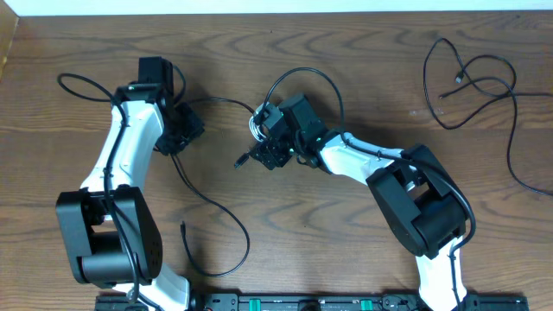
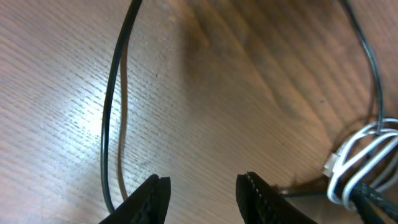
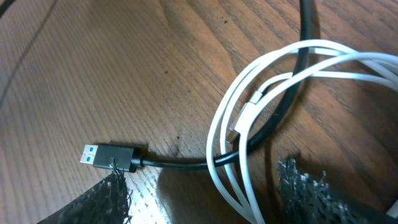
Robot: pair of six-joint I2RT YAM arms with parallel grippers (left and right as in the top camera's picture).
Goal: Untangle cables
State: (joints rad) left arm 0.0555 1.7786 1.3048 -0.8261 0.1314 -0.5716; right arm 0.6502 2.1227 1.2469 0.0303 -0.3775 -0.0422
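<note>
A coiled white cable (image 3: 267, 87) lies on the wood table with a black cable (image 3: 180, 163) threaded through its loops; the black one ends in a USB plug (image 3: 109, 155). My right gripper (image 3: 205, 199) is open, low over the table, and the white loops run between its fingers (image 3: 305, 193) without being pinched. In the overhead view this bundle (image 1: 257, 123) sits at mid-table by the right gripper (image 1: 266, 154). My left gripper (image 2: 202, 193) is open with only bare wood between its jaws; a thin black cable (image 2: 115, 106) runs just left of it. The white coil (image 2: 364, 155) lies to its right.
A long black cable (image 1: 212, 200) trails from the left gripper (image 1: 186, 130) toward the front edge and ends in a small plug (image 1: 184, 229). Another loose black cable (image 1: 484, 78) sprawls at the back right. The arm bases stand along the front edge.
</note>
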